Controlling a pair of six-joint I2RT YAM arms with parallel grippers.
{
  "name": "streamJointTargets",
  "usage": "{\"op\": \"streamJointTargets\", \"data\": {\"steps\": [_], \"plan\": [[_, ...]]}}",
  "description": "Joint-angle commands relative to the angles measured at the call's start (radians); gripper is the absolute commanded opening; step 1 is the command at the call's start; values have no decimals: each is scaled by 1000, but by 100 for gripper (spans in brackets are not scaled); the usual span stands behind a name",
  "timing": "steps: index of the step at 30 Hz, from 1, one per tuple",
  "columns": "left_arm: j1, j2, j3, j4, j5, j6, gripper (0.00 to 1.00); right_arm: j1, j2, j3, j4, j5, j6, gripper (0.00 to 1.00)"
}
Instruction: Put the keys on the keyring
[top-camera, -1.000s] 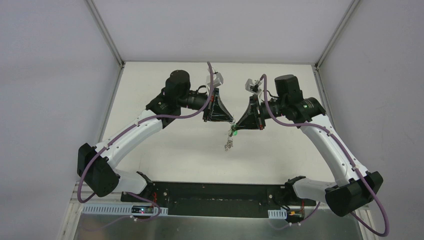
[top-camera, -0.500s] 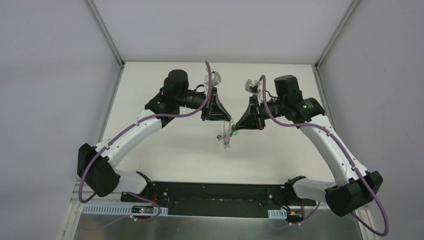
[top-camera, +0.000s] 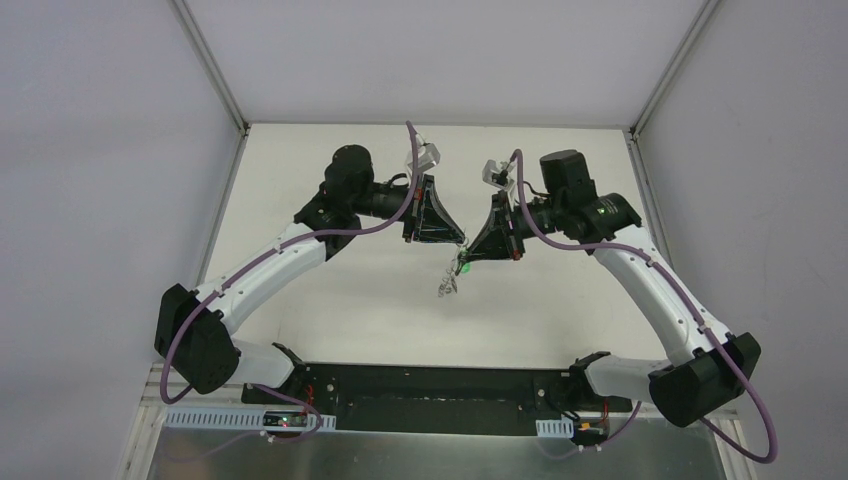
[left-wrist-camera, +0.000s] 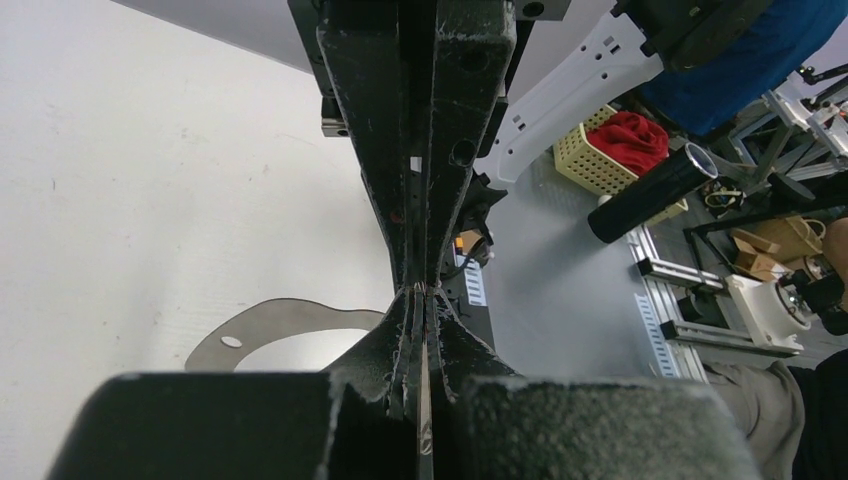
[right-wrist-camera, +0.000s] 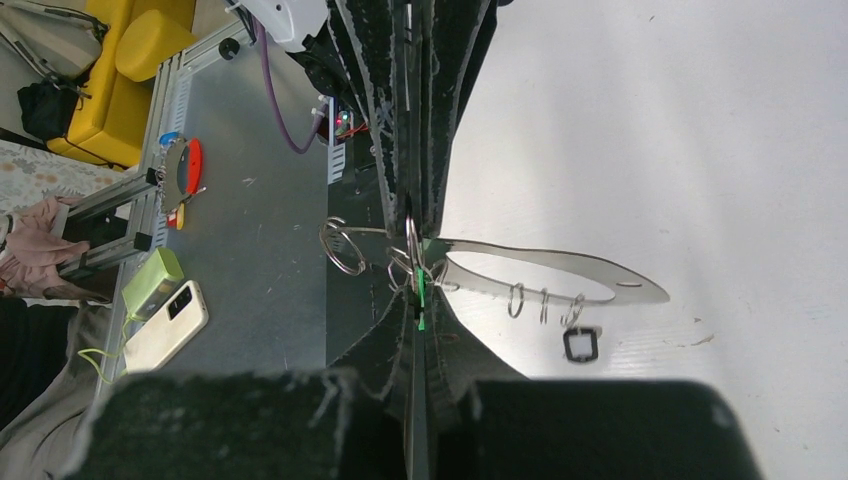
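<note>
My two grippers meet tip to tip above the middle of the white table (top-camera: 350, 300). The right gripper (right-wrist-camera: 418, 272) is shut on the tiny key, whose green head (right-wrist-camera: 421, 297) shows between its pads and as a green dot in the top view (top-camera: 462, 266). The keyring (right-wrist-camera: 545, 265) is a large silver loop that stretches sideways from the tips, with small rings and a black tag (right-wrist-camera: 581, 345) hanging from it. The left gripper (left-wrist-camera: 425, 292) is shut on a thin silver edge of the keyring (left-wrist-camera: 280, 320). Part of it dangles below the tips (top-camera: 447, 286).
Past the table's near edge lies a grey metal bench with a yellow basket (left-wrist-camera: 620, 150) and a black cylinder (left-wrist-camera: 655, 190) on one side. A phone (right-wrist-camera: 170, 325) and a green box (right-wrist-camera: 150, 280) lie on the other. Grey walls enclose the table.
Both grippers have barely moved and stayed tip to tip. The dangling part of the keyring has swung left and a little up.
</note>
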Motion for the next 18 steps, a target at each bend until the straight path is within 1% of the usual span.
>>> {"op": "streamJointTargets", "data": {"steps": [1, 13, 15, 16, 18], "plan": [[10, -21, 0, 188, 28, -81, 0, 26, 27, 9, 22, -20, 9, 0], [7, -25, -26, 190, 33, -62, 0, 35, 40, 27, 43, -24, 30, 1], [7, -25, -26, 184, 35, -58, 0, 28, 28, 28, 43, -20, 31, 6], [7, -25, -25, 183, 34, -57, 0, 20, 21, 30, 43, -21, 33, 11], [7, -26, -26, 184, 36, -58, 0, 3, 4, 33, 43, -27, 34, 18]]}}
